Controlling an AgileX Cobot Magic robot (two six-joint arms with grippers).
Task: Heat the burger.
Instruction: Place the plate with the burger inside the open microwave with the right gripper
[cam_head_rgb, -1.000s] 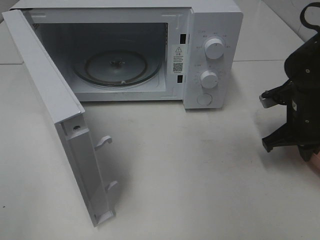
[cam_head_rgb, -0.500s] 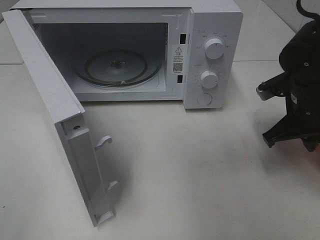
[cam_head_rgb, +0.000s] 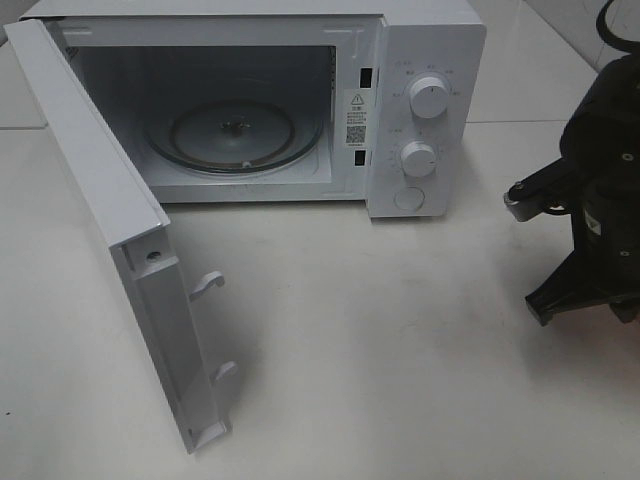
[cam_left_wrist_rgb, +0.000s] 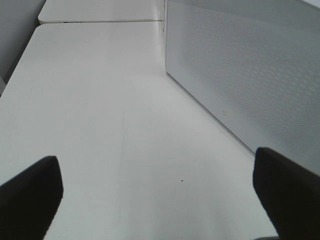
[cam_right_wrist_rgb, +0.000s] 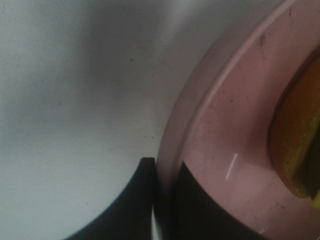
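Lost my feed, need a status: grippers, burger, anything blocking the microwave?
Left gripper open beside the door. Right gripper shut on plate rim, burger aboard. Microwave open, glass tray bare.

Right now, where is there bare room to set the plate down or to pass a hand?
Free: the glass turntable inside the open microwave; the table between the door and the right arm. Tight: the right gripper clamps the pink plate by its rim, the burger close by.

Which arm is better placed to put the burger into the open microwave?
Right. The right gripper is shut on the pink plate, which carries the burger. The left gripper is open, empty, beside the door.
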